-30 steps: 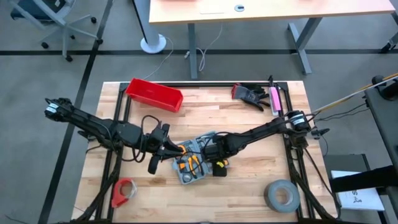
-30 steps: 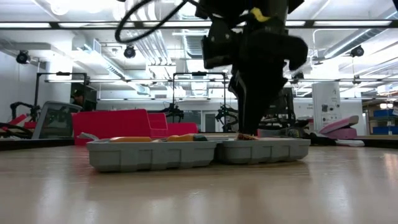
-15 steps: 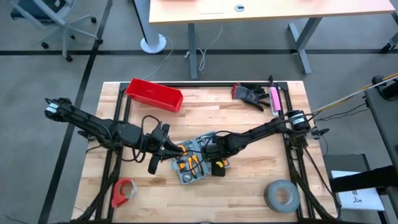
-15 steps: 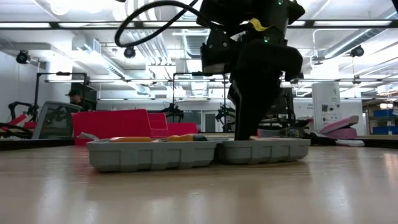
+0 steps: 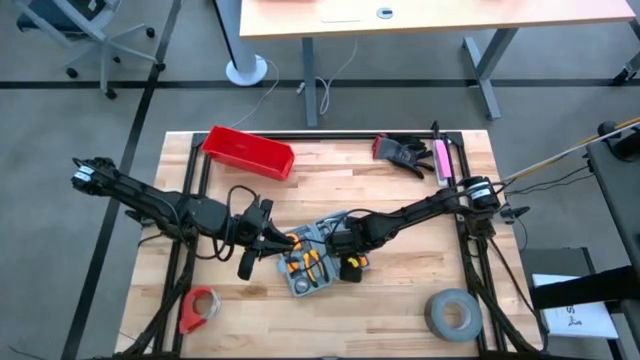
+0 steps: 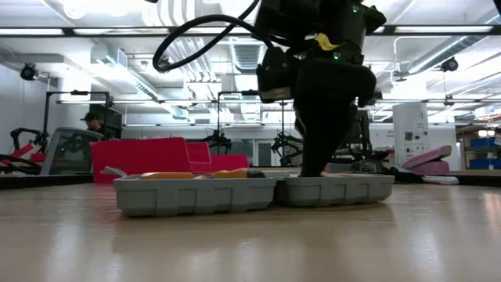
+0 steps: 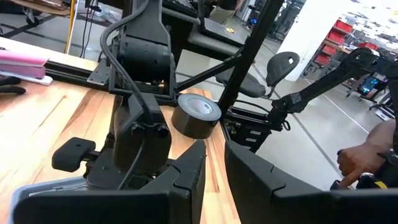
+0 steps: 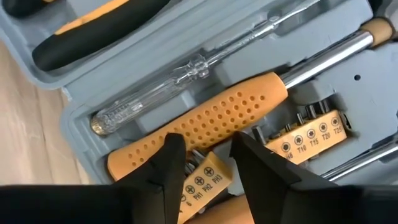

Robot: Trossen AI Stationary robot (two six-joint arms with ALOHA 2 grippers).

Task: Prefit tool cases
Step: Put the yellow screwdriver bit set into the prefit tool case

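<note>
- The tool case [image 5: 318, 260] lay open flat at the centre of the table in the high view, slightly below the middle of the frame, with orange-handled tools sitting in its grey recesses.
- The right gripper [image 5: 345, 243] was down over the case's right half. In its wrist view the fingers [image 8: 168, 165] were spread a little apart, straddling the bit holder [image 8: 205, 177] tucked under the orange screwdriver handle [image 8: 205, 121]. Nothing looked pinched yet, as far as I could tell.
- The left gripper [image 5: 268, 240] hung well above the table, with its jaws nearly pressed together and only a thin gap showing in its own wrist view. It held nothing that I could see.
- My read: this was the seating step, with the right arm working a piece into its moulded slot.
- The next move probably called for a careful squeeze or a downward press on that bit holder without knocking the screwdriver out. The left arm could brace the case so it wouldn't skate.
</note>
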